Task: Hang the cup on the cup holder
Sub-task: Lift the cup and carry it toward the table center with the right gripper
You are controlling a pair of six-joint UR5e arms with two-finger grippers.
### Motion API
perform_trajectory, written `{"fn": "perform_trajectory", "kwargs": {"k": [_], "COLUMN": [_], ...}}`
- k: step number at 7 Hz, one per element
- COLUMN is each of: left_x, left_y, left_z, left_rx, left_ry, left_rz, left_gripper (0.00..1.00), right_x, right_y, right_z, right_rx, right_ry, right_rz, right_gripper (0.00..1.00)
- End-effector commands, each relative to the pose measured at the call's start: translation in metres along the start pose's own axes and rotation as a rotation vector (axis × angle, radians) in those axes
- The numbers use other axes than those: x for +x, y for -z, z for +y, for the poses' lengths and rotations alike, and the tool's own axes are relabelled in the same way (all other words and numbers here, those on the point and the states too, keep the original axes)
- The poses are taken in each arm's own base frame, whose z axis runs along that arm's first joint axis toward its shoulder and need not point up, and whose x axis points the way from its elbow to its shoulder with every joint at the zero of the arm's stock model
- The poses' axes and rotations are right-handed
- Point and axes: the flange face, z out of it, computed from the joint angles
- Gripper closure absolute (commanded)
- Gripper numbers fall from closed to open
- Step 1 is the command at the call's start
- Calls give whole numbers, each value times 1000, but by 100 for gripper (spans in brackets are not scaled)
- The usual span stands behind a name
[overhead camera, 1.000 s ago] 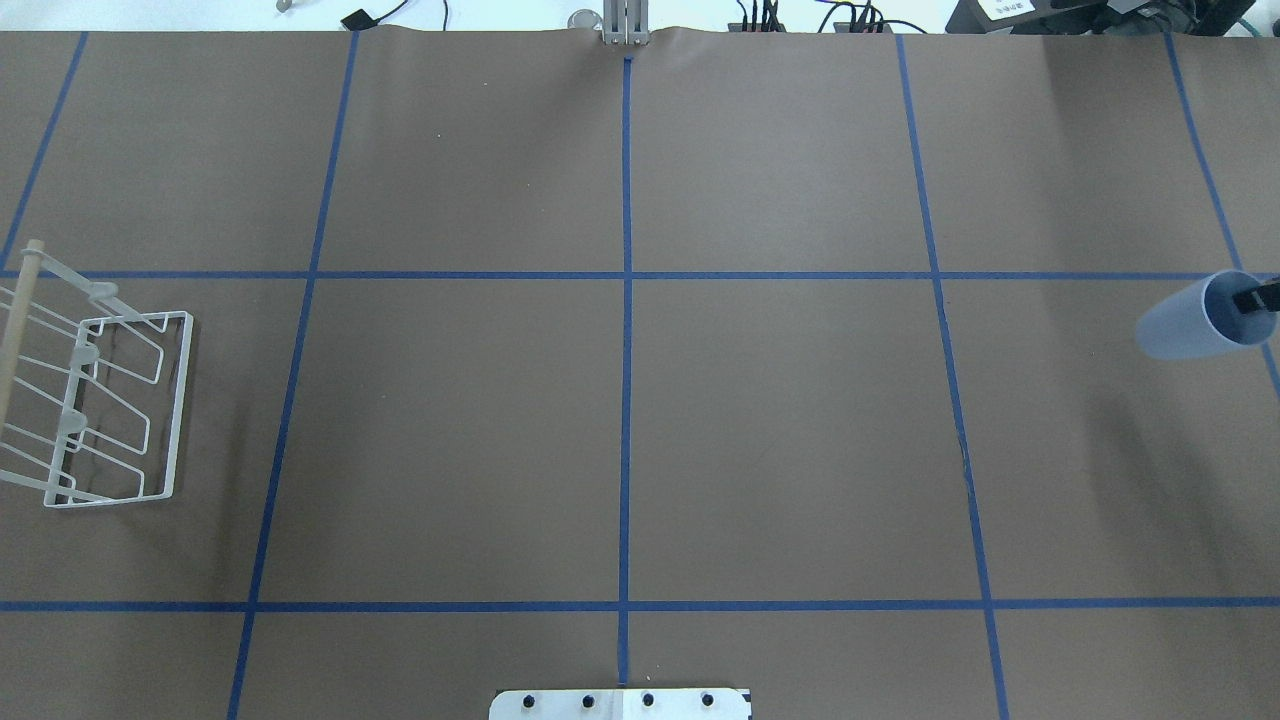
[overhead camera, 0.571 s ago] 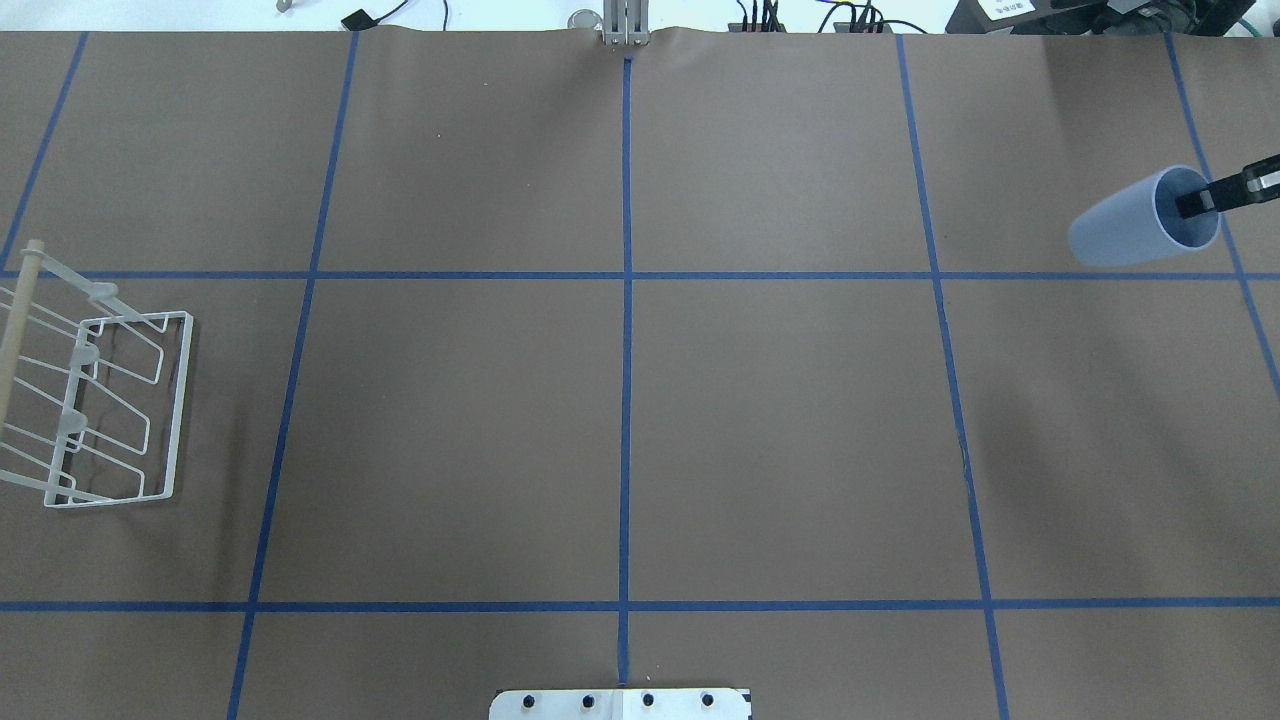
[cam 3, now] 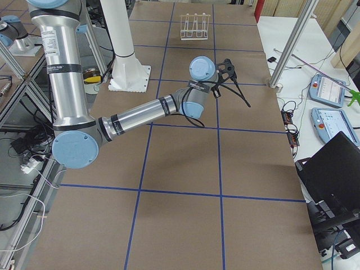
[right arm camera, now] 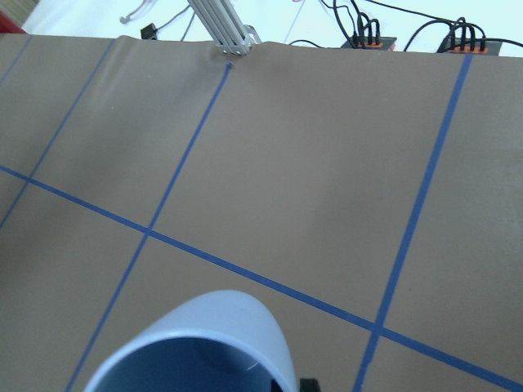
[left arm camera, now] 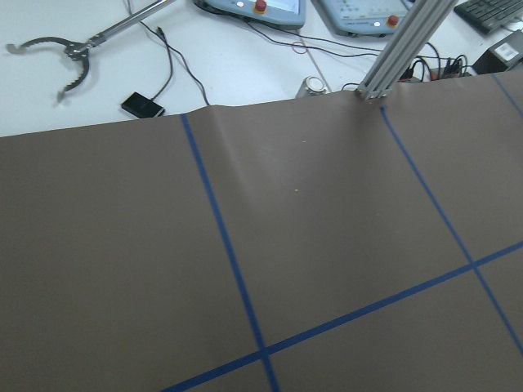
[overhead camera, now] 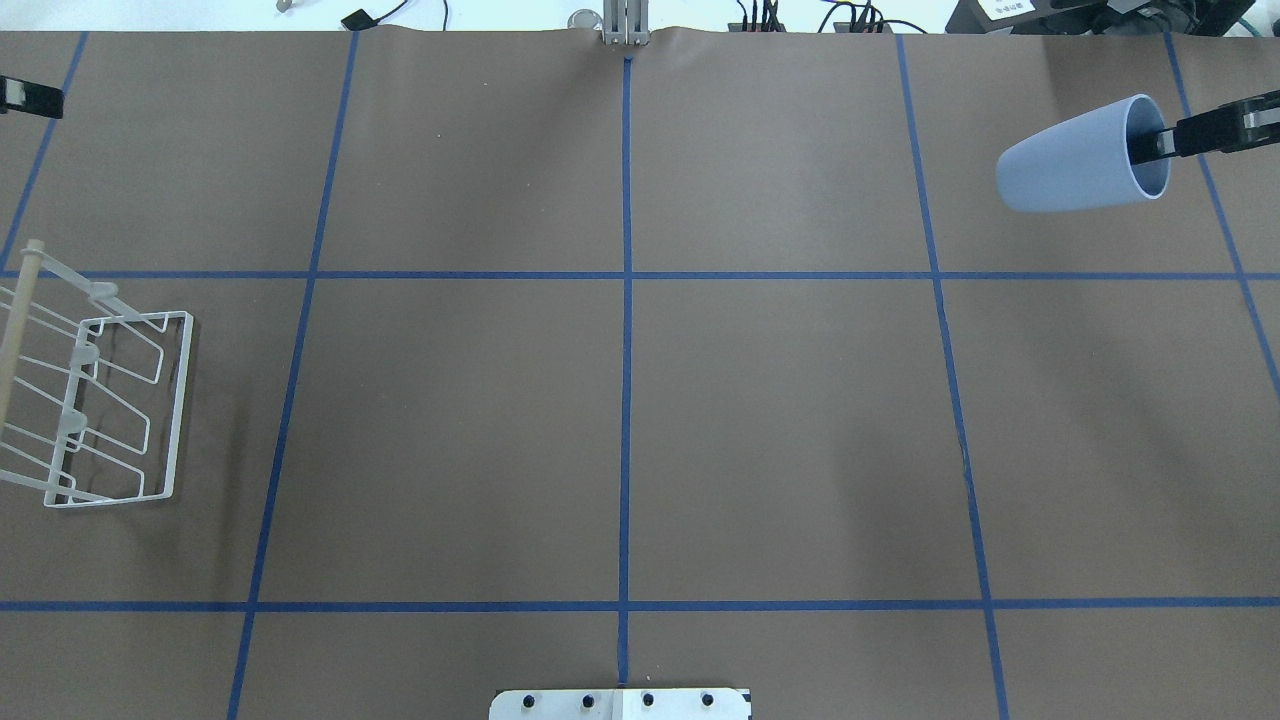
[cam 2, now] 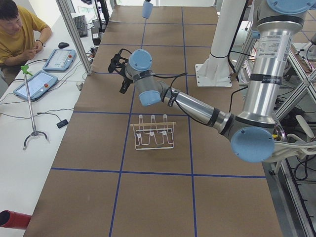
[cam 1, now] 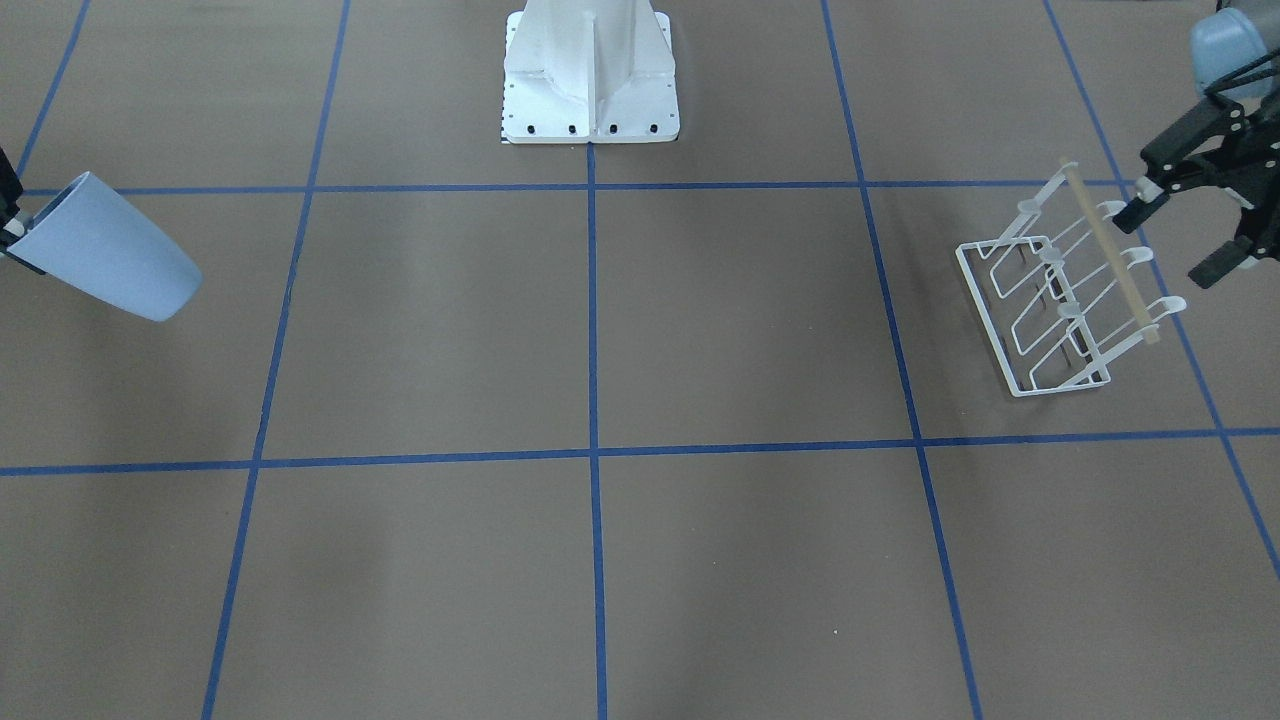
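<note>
My right gripper (overhead camera: 1150,146) is clamped on the cup (overhead camera: 1080,158) at its rim, with one finger inside the mouth and the other outside the wall. The cup hangs in the air, off the table (overhead camera: 450,450), close to the far right corner. It lies nearly on its side, with the open mouth facing the right edge and the closed base pointing toward the middle of the table. In my right wrist view only the rim of the cup (right arm camera: 196,343) shows, at the bottom of the picture.

My left gripper (cam 1: 1168,243) has its jaws spread wide and holds nothing. It hovers over the left end of the table, near the cup holder (cam 1: 1060,300) but not touching it.

The cup holder (overhead camera: 110,410) stands on the table at the left edge, about midway between the near and far edges. Its wooden bar runs across the top of the slanted prongs, and all the prongs are bare. Cup and cup holder are well apart, at opposite ends of the table.
</note>
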Motion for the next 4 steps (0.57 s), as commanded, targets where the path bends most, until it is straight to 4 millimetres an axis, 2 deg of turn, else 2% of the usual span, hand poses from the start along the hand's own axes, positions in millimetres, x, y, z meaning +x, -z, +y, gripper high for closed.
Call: {"fn": "perform_trajectory", "kwargs": {"k": [1,3,4], "left_x": [81,143,172], "left_y": [-42,-57,-69], "left_z": [8,11,22], "left_rx": [-38,-95,-90], "left_ry": [156,342,440], "left_rz": [198,352,438], "left_gripper": [2,2,2], "right_x": [-31,-63,-74], "right_y": [10,9,3], "right_z": [9,9,17], "right_rx": [44,61,68], "right_ry": [5,-18,-18], "right_rz": [-136,-260,-319], "right_gripper": [100,100,100]}}
